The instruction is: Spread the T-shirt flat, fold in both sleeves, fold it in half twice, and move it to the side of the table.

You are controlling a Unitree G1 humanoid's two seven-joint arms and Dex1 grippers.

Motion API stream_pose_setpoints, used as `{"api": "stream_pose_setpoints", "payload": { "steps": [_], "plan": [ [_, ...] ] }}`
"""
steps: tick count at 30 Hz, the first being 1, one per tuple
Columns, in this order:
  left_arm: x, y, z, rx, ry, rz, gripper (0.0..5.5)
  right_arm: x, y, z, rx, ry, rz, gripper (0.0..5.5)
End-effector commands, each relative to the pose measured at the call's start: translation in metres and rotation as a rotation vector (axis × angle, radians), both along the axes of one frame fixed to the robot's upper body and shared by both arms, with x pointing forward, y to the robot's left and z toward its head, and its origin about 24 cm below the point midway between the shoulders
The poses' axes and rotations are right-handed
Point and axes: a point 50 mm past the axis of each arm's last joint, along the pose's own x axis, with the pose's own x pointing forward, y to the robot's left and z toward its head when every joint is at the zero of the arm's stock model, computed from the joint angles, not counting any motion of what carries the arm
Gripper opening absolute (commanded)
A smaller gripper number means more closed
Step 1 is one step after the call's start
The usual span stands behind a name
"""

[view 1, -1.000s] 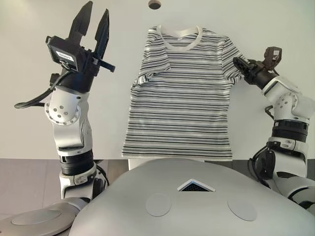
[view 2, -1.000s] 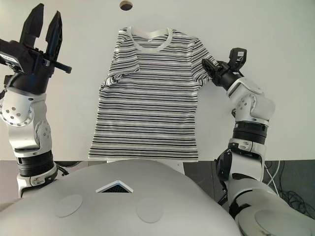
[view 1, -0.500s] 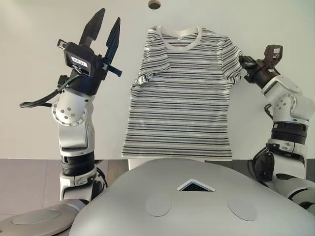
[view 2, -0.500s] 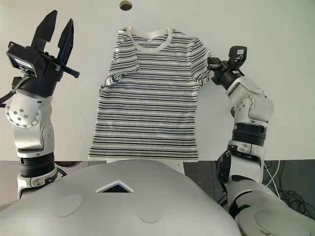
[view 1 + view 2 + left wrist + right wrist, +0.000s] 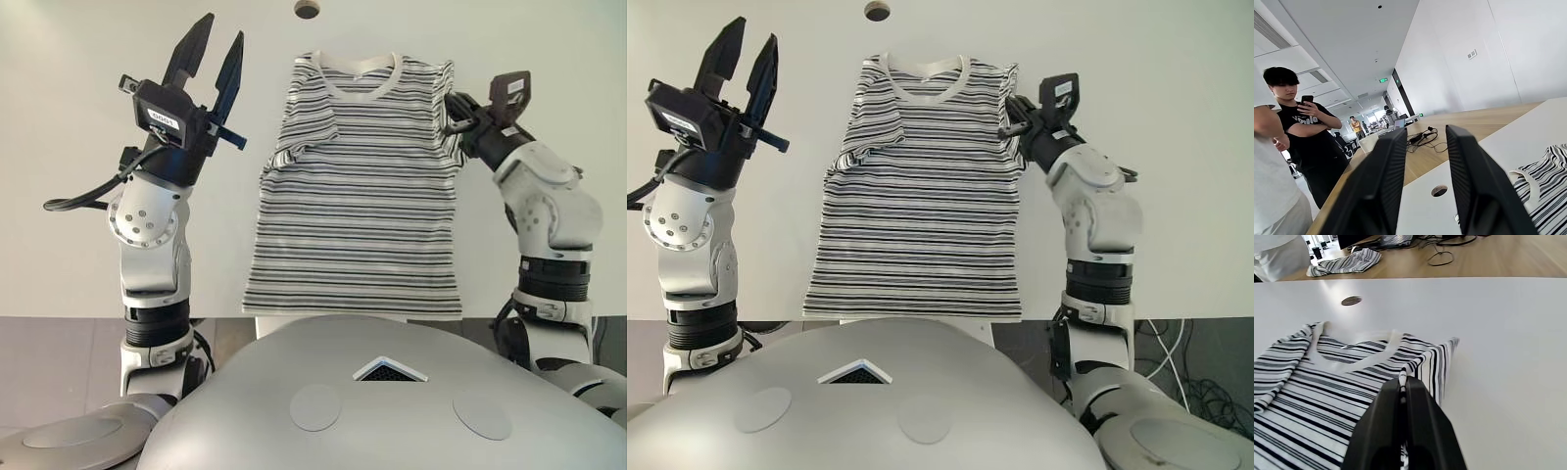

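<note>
A black-and-white striped T-shirt lies flat on the white table, collar toward the far edge. Its left sleeve is folded in over the chest. My right gripper is shut on the right sleeve, holding its edge lifted and drawn inward over the shirt's shoulder. My left gripper is raised high above the table, left of the shirt, pointing up, open with nothing between its fingers.
A round hole sits in the table beyond the collar. Bare table lies on both sides of the shirt. Past the far edge stand wooden desks with cables and another striped garment.
My right gripper has carried the right sleeve inward and up, toward the shirt's middle. The left arm moved slightly closer to the shirt, then held, still open.
</note>
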Motion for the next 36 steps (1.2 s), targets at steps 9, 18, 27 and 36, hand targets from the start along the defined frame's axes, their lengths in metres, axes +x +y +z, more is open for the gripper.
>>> {"api": "stream_pose_setpoints", "payload": {
  "steps": [9, 18, 27, 36],
  "plan": [
    [0.002, -0.008, -0.006, 0.050, 0.007, -0.018, 1.46, 0.008, 0.054, -0.015, -0.282, -0.072, 0.177, 0.47],
    [0.001, 0.022, -0.017, 0.354, -0.116, 0.113, 1.46, -0.052, 0.037, 0.009, -0.121, -0.036, 0.494, 1.09],
    [-0.081, 0.051, -0.054, 1.053, -0.127, -0.458, 1.46, -0.134, -0.089, 0.025, -0.729, -0.108, 0.656, 1.09],
    [-0.158, 0.075, -0.070, 1.247, -0.012, -0.840, 1.46, -0.182, -0.091, 0.017, -0.936, 0.035, 1.133, 1.09]
  ]
}}
